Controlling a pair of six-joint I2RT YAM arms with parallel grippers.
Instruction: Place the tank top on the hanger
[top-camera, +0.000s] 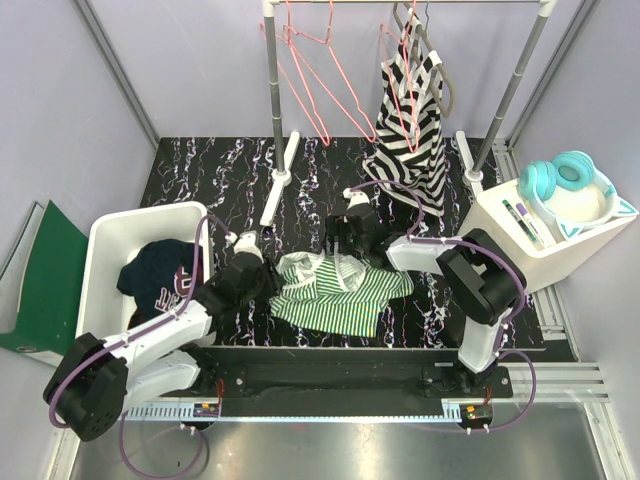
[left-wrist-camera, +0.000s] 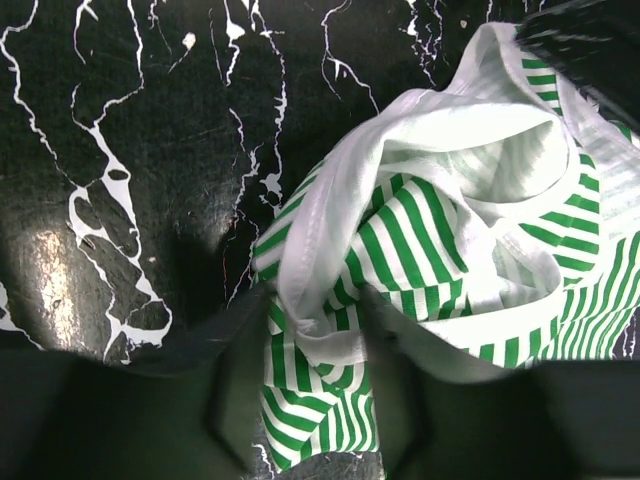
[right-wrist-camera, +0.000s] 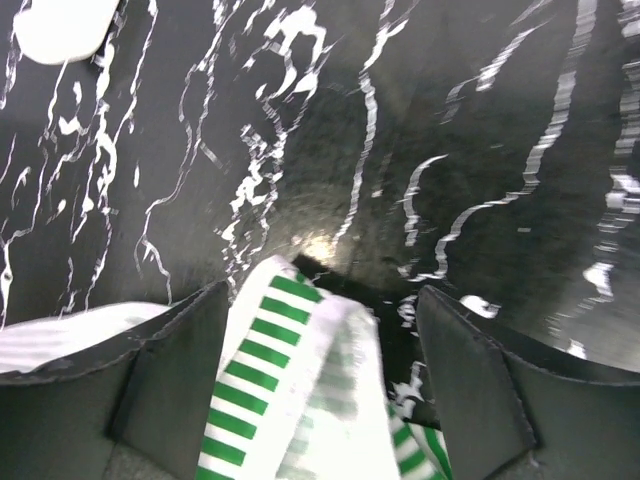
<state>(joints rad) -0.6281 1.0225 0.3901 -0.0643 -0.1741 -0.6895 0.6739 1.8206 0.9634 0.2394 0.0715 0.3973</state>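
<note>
The green-and-white striped tank top (top-camera: 345, 300) lies crumpled on the black marbled table between the two arms. My left gripper (top-camera: 270, 278) is at its left edge; in the left wrist view that gripper (left-wrist-camera: 312, 315) is closing on a bunched fold of the tank top (left-wrist-camera: 400, 230) with white trim. My right gripper (top-camera: 345, 250) is at the top's far edge. It stands open (right-wrist-camera: 320, 300), with a striped strap of the tank top (right-wrist-camera: 270, 380) loose between its fingers. Salmon-pink wire hangers (top-camera: 320, 85) hang on the rack rail at the back, apart from both grippers.
A black-and-white striped garment (top-camera: 412, 130) hangs at the rack's right. The rack's posts and feet (top-camera: 277, 180) stand on the table behind the tank top. A white bin (top-camera: 110, 240) with a navy garment (top-camera: 155, 275) is at the left, and a white box with teal headphones (top-camera: 565, 190) at the right.
</note>
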